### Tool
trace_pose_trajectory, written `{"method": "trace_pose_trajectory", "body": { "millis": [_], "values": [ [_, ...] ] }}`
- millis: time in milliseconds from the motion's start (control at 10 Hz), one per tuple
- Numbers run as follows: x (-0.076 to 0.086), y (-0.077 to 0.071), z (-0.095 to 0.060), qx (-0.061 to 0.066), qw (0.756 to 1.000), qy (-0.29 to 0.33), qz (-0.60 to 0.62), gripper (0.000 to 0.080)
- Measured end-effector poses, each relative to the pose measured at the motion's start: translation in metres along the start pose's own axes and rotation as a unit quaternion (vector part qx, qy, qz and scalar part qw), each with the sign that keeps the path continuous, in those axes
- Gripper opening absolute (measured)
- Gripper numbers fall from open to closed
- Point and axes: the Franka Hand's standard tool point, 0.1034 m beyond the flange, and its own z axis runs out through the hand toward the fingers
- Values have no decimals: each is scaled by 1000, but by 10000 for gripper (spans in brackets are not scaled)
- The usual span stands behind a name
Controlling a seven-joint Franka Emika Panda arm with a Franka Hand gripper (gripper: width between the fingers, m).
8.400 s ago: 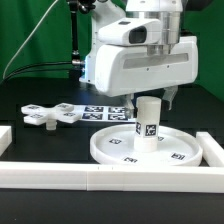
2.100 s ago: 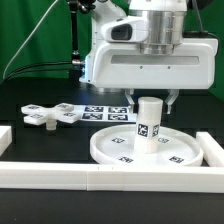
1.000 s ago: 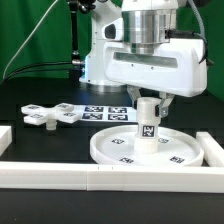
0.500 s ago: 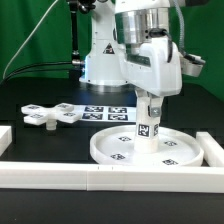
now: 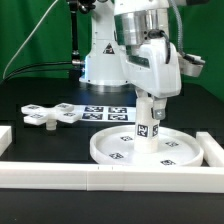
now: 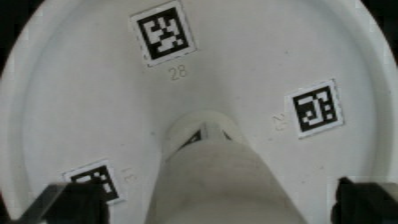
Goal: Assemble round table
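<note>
The round rimmed white disc point(image 5: 120, 150) lies flat on the black table, tags facing up. The short cylinder leg point(image 5: 146, 128) stands upright at its centre. My gripper point(image 5: 149, 104) is straight above and down over the top of the leg. In the wrist view the leg point(image 6: 214, 170) rises between my two dark fingertips point(image 6: 39, 205), with a gap on each side, over the disc point(image 6: 196, 100). The jaws are open and not touching the leg. The flat cross-shaped piece point(image 5: 48, 114) lies apart at the exterior view's left.
The marker board point(image 5: 104, 112) lies behind the disc. White border bars run along the front point(image 5: 100, 177), the exterior view's left point(image 5: 5, 135) and right point(image 5: 214, 150). The robot base point(image 5: 100, 60) stands behind.
The wrist has turned about its vertical axis, so the gripper body now looks narrow. It has stayed at the same height over the top of the leg. The leg and disc have turned in place.
</note>
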Motion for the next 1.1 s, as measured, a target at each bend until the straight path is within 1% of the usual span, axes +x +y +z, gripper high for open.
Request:
{"method": "trace_pose_trajectory", "body": {
  "millis": [300, 500, 600, 800, 900, 1000, 1100],
  "values": [
    [0, 1, 1, -1, 993, 0, -115, 649],
    [0, 1, 1, -1, 980, 0, -198, 649],
    [0, 1, 1, -4, 971, -1, -238, 649],
    [-2, -1, -1, -18, 943, 0, -332, 649],
    [-3, -1, 0, -20, 925, 0, -379, 649],
    [-3, -1, 1, -20, 913, -1, -408, 649],
    [-2, 0, 1, -21, 890, -2, -455, 649]
  ]
}}
